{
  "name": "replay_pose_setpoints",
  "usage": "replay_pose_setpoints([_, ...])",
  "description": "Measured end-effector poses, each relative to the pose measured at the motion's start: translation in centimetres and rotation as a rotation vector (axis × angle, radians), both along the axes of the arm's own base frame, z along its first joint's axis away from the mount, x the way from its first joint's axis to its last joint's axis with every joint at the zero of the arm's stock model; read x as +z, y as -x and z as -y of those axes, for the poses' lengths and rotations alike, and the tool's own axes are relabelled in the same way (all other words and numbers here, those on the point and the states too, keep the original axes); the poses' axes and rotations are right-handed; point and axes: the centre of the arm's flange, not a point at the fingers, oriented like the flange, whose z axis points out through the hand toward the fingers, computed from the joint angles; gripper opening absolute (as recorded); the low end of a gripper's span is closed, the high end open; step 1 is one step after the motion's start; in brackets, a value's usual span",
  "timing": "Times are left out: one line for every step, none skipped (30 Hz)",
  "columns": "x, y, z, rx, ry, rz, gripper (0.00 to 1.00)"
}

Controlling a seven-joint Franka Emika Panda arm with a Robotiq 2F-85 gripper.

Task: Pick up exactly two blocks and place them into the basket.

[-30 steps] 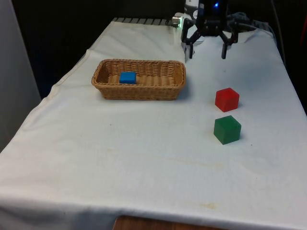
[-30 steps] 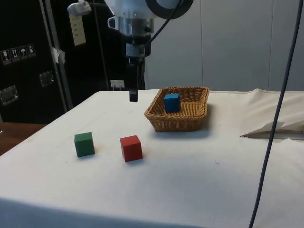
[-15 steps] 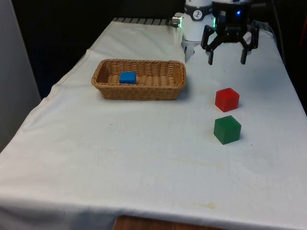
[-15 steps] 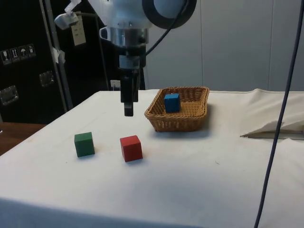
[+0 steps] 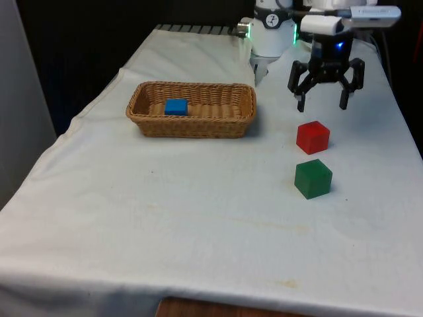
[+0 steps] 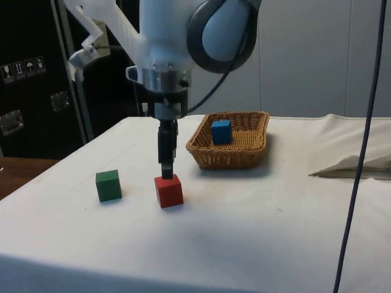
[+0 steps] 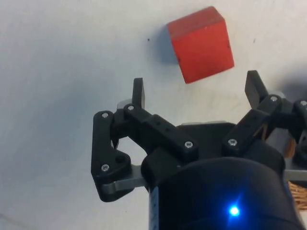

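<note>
A red block [image 5: 312,137] [image 6: 168,190] [image 7: 201,43] rests on the white cloth, with a green block [image 5: 312,178] [image 6: 109,185] just nearer the table's front edge. My gripper [image 5: 322,103] [image 6: 165,173] [image 7: 195,90] hangs open a little above and just behind the red block, nothing between its fingers. A blue block [image 5: 176,106] [image 6: 221,131] lies inside the wicker basket [image 5: 244,117] [image 6: 244,157] at the front view's left.
The cloth's right edge runs well to the right of the two loose blocks in the front view. A fold of cloth [image 6: 354,165] rises at the side view's right. A thin cable [image 6: 360,159] hangs down there.
My gripper has travelled from beside the basket towards the front view's right and come down, ending just over the red block. It stayed open. The blocks have not moved.
</note>
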Motion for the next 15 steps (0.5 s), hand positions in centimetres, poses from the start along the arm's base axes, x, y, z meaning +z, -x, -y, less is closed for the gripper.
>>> replay_pose_setpoints([-0.3,0.0,0.0,0.007,0.001,0.000,1.00])
replay_pose_setpoints([-0.6,0.0,0.0,0.014,0.002,0.000,1.00])
replay_pose_setpoints([-0.6,0.0,0.0,0.014,0.002,0.000,1.00])
replay_pose_setpoints([-0.9,0.0,0.0,0.022,0.003,0.000,1.00])
replay_pose_setpoints([-1.2,0.0,0.0,0.030,0.004,-0.002,1.00])
replay_pose_setpoints([-1.2,0.0,0.0,0.030,0.004,-0.002,1.00])
replay_pose_setpoints([-1.5,0.1,-0.1,0.038,0.005,-0.002,1.00])
replay_pose_setpoints([-1.8,0.1,-0.1,0.047,0.006,-0.002,1.00])
replay_pose_setpoints([-2.1,0.1,-0.1,0.055,0.007,-0.002,1.00])
replay_pose_setpoints([-2.7,0.1,0.0,0.071,0.009,0.000,1.00])
replay_pose_setpoints([-2.9,0.1,-0.1,0.081,0.010,0.000,1.00])
replay_pose_setpoints([-3.1,0.1,-0.1,0.088,0.011,0.002,1.00])
replay_pose_setpoints([-3.1,0.1,-0.1,0.088,0.011,0.002,1.00])
replay_pose_setpoints([-3.3,0.0,-0.1,0.095,0.012,0.003,1.00])
replay_pose_setpoints([-3.3,-0.1,-0.1,0.101,0.012,0.007,1.00])
